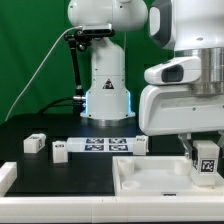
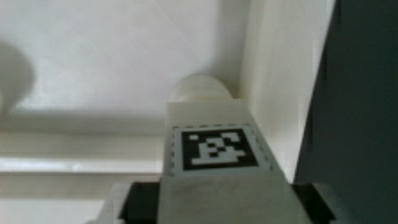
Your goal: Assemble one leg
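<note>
My gripper [image 1: 205,148] is shut on the leg [image 1: 208,162], a small white block with a black-and-white tag facing the camera. It holds the leg upright over the right end of the large white panel [image 1: 140,178]. In the wrist view the leg [image 2: 217,135] runs out from between the dark fingers [image 2: 157,200], and its far tip sits close to the panel's inner corner by the raised rim [image 2: 267,70]. I cannot tell whether the tip touches the panel. Two more legs [image 1: 35,144] [image 1: 59,152] lie on the black table at the exterior view's left.
The marker board [image 1: 100,146] lies behind the panel in the middle of the table. The robot base [image 1: 105,85] stands at the back. Another white part [image 1: 5,176] shows at the exterior view's left edge. Dark table [image 2: 365,90] lies beside the panel rim.
</note>
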You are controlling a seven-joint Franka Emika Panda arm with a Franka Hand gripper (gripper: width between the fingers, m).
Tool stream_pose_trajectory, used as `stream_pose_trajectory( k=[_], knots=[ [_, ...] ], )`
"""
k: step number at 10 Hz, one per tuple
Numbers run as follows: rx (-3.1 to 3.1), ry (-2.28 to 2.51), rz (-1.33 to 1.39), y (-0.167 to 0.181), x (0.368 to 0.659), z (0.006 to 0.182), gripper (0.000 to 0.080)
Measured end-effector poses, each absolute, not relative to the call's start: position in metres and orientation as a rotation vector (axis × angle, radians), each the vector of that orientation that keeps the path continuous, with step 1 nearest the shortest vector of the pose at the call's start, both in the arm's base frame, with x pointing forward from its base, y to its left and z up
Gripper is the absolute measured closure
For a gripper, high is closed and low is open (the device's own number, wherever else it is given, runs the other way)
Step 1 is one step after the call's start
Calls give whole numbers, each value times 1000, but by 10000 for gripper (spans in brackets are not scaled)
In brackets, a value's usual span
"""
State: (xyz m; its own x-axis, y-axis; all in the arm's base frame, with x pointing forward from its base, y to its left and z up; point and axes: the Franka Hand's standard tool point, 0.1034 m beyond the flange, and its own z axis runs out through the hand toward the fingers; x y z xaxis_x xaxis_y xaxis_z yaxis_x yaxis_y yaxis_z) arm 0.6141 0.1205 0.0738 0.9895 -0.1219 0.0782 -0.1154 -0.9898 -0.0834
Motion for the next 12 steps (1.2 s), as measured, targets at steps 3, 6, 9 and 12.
stream_pose_trajectory(
  k=[3,6,9,12],
  knots=[
    [-2932,729,-125,117,616,74,505],
    [-2691,1330,-64,124,613,73,505],
    [-2533,1602,-46,125,614,73,505],
    [-2481,1648,-26,124,614,73,326]
  ],
)
